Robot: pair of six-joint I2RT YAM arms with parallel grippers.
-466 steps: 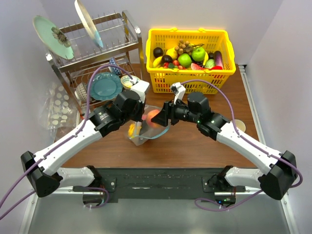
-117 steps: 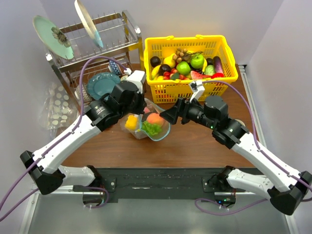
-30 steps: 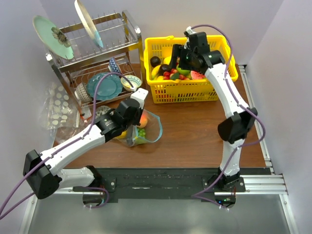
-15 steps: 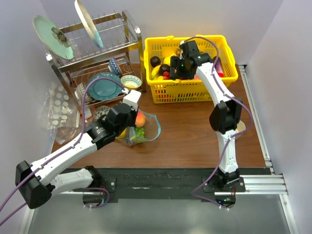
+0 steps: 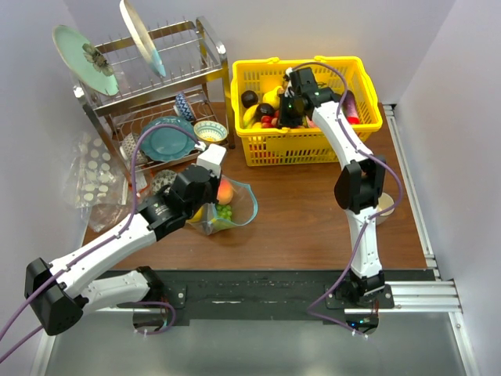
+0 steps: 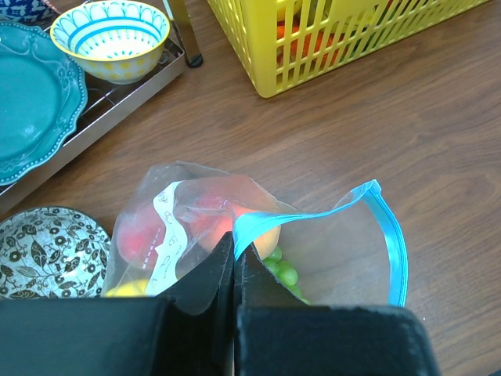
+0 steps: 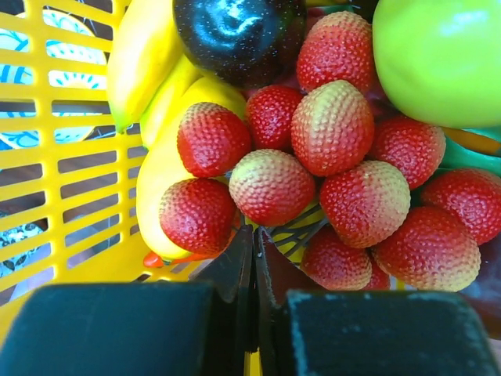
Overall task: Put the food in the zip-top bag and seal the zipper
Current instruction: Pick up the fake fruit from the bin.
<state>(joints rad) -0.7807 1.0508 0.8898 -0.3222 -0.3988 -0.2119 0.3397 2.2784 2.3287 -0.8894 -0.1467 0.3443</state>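
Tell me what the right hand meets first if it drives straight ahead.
Most likely the cluster of red bumpy toy strawberries in the yellow plastic basket, directly ahead of the right hand; how near is unclear.

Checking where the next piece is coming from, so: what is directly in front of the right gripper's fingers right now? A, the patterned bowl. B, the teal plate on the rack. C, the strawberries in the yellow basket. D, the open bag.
C: the right wrist view shows the right gripper right at a cluster of red strawberries inside the yellow basket.
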